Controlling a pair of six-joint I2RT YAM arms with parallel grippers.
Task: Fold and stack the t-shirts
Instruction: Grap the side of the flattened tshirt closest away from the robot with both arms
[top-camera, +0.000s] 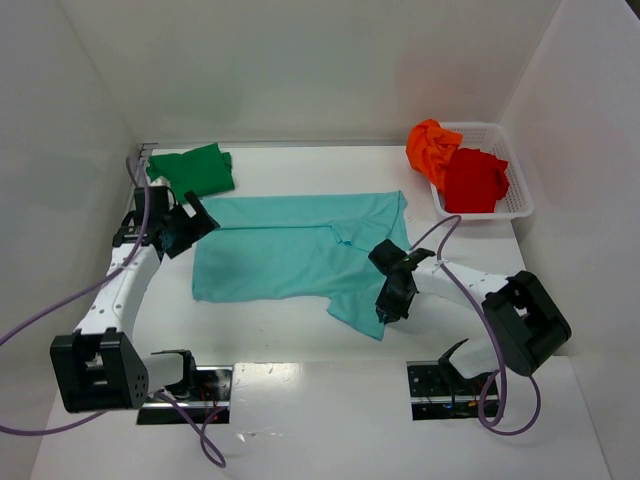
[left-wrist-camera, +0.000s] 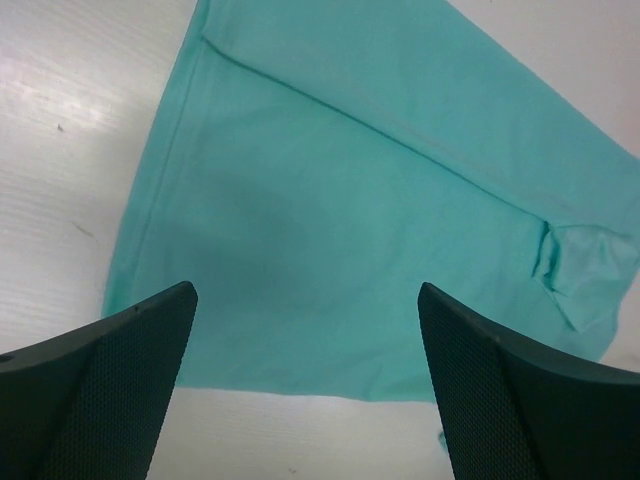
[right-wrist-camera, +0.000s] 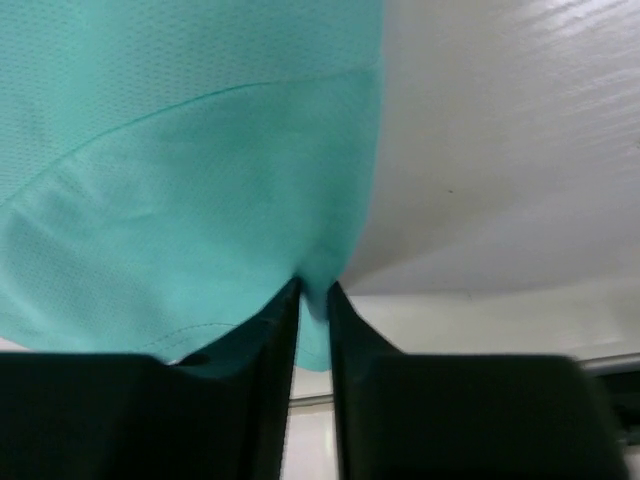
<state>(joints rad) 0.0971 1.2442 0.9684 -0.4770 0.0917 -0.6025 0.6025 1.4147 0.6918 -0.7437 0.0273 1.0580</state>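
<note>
The light teal t-shirt (top-camera: 280, 255) is pinched thinly, towards the worktop's near edge, by the closed right gripper (right-wrist-camera: 313, 292) — slippage is likely when lifted; the left gripper (left-wrist-camera: 305, 295) is spread open.

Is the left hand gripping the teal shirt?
No, the left hand stands wide open over the teal shirt, pinching no cloth.

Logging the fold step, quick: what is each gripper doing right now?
Left gripper: open, holding nothing.
Right gripper: shut on an edge of the light teal t-shirt.
</note>
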